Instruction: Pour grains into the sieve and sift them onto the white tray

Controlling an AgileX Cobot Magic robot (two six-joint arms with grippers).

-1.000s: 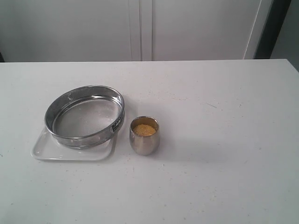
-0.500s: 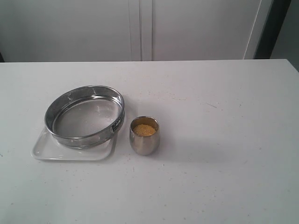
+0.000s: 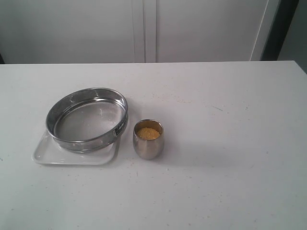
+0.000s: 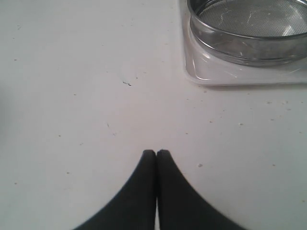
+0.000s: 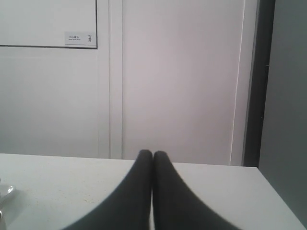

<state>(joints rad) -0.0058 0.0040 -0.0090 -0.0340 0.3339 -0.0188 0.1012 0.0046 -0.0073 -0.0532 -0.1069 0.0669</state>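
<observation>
Nothing has moved since the earlier frame, still a dead-quiet table (image 3: 216, 158). My left claw (image 4: 156, 153) has its fingers pressed together on nothing, with the sieve (image 3: 87, 119) ahead of it and well apart. The right claw (image 5: 153, 153) is pinched together and empty too, pointing at the wall with no task gear in front of it. The sieve sits on the white tray (image 3: 43, 154), I'd guess so whatever falls through lands there. The steel cup (image 3: 148, 140) stands upright just beside it, keeping the grains (image 3: 147, 133) in. Count: one sieve, one tray, one cup, two claws.
</observation>
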